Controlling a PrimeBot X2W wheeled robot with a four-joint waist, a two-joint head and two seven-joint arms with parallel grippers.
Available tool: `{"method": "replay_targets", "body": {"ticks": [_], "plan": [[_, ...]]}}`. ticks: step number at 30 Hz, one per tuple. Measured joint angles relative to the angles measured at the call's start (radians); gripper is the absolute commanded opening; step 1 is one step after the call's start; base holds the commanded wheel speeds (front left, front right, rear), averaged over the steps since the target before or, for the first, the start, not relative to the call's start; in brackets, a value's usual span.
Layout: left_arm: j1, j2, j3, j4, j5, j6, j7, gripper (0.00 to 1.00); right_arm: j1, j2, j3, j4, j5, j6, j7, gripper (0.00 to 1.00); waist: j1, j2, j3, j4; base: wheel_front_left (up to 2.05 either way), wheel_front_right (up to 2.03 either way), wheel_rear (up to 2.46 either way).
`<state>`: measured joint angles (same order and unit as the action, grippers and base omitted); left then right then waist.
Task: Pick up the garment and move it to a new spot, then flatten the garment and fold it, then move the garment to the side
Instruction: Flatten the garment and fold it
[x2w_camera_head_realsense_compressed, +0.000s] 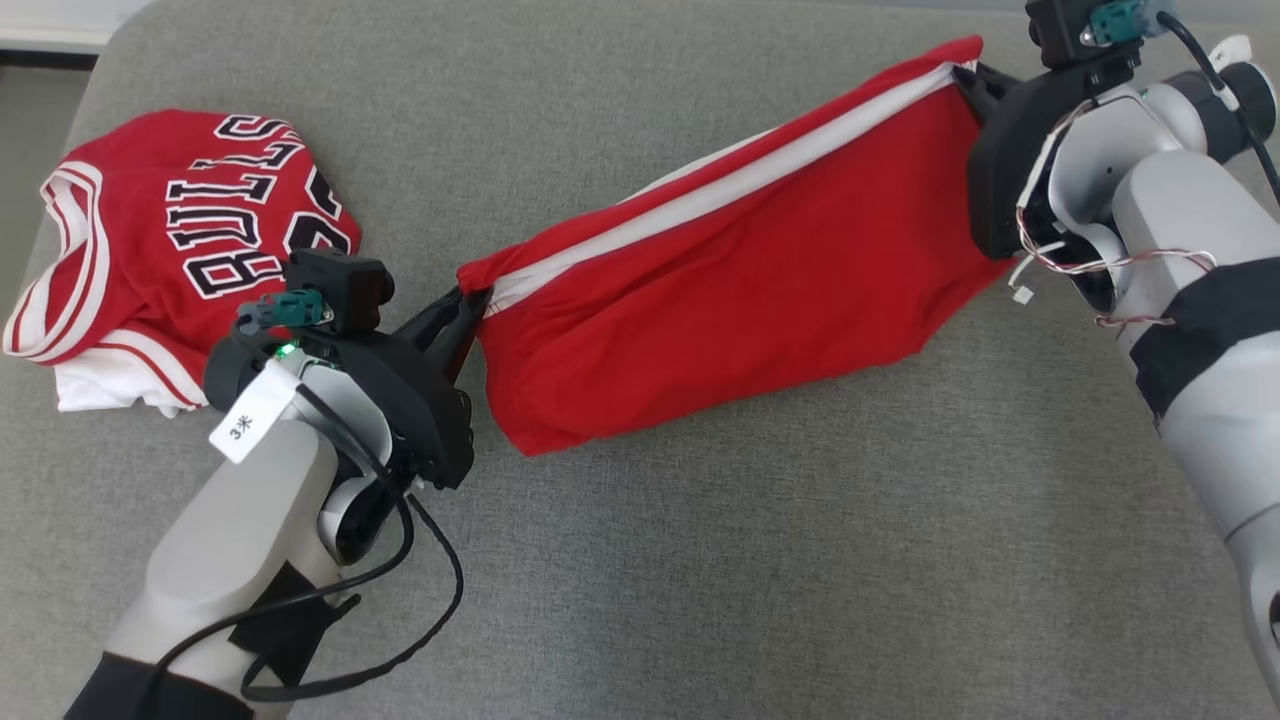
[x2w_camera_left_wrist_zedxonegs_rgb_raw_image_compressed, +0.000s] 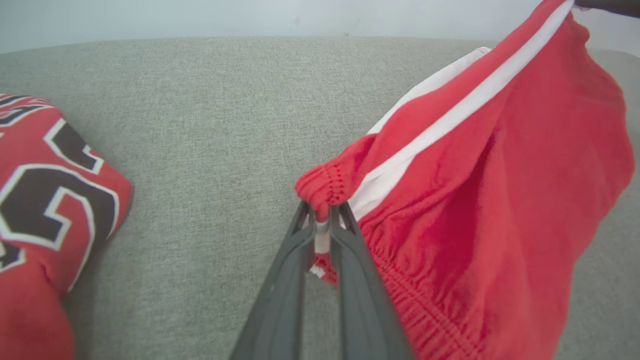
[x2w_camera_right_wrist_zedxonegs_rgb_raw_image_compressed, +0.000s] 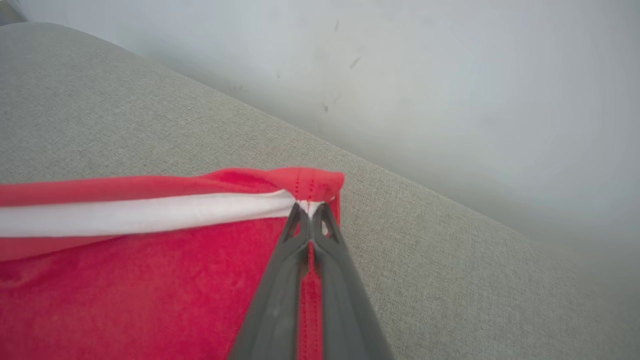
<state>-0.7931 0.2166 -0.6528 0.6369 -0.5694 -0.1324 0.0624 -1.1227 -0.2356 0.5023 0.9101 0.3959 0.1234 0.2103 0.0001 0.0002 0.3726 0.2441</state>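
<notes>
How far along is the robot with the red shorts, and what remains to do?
Done: the red shorts are picked up. In hand: the left gripper pinches the waistband corner, the right gripper the hem corner, stretching them over the grey cushion. Left: lay them flat, fold, move aside, perhaps near the folded jersey.
</notes>
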Motion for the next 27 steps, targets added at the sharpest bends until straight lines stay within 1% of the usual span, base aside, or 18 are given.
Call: {"method": "replay_targets", "body": {"ticks": [6,7,8,9,14,18,19,24,27], "plan": [[-0.044,-0.025,-0.012,0.061,-0.005,0.0,-0.038,0.0,-0.051,0.023,0.021,0.055,-0.019,0.0,-0.049,0.0,0.0,0.0,0.024,0.01,0.0,0.0,0.0],[-0.051,-0.031,-0.012,0.073,-0.008,0.0,-0.047,0.23,-0.056,0.027,0.021,0.069,-0.024,0.0,-0.056,0.0,0.0,0.0,0.027,0.012,0.0,0.0,0.0],[-0.056,-0.035,-0.012,0.085,-0.008,0.0,-0.054,0.9,-0.056,0.031,0.025,0.08,-0.026,0.0,-0.063,0.8,0.0,0.0,0.029,0.014,0.0,0.0,0.0],[-0.058,-0.037,-0.013,0.094,-0.008,0.0,-0.062,1.0,-0.055,0.035,0.029,0.091,-0.028,0.0,-0.07,1.0,0.0,0.0,0.03,0.016,0.0,0.0,0.0],[-0.058,-0.052,-0.019,0.149,-0.013,0.0,-0.1,1.0,-0.056,0.039,0.033,0.151,-0.028,0.0,-0.107,1.0,0.0,0.0,0.025,0.018,0.0,0.0,0.0],[-0.057,-0.06,-0.017,0.177,-0.022,0.0,-0.138,1.0,-0.053,0.036,0.025,0.167,-0.023,0.0,-0.156,1.0,-0.0001,-0.0001,0.009,0.017,0.0,0.0,0.0],[-0.05,-0.064,-0.007,0.191,-0.024,0.0,-0.164,1.0,-0.045,0.035,0.021,0.175,-0.014,0.0,-0.18,1.0,-0.0001,-0.0001,-0.002,0.016,0.0,0.0,0.0],[-0.002,-0.087,-0.007,0.193,-0.029,0.0,-0.218,1.0,0.047,0.025,0.018,0.178,0.016,0.0,-0.246,1.0,-0.0001,-0.0001,-0.031,0.015,0.0,0.0,0.0],[0.031,-0.086,-0.008,0.193,-0.029,0.006,-0.237,1.0,0.084,0.023,0.022,0.182,0.018,0.0,-0.264,1.0,-0.0002,-0.0001,-0.041,0.014,0.0,0.0,0.0]]}}
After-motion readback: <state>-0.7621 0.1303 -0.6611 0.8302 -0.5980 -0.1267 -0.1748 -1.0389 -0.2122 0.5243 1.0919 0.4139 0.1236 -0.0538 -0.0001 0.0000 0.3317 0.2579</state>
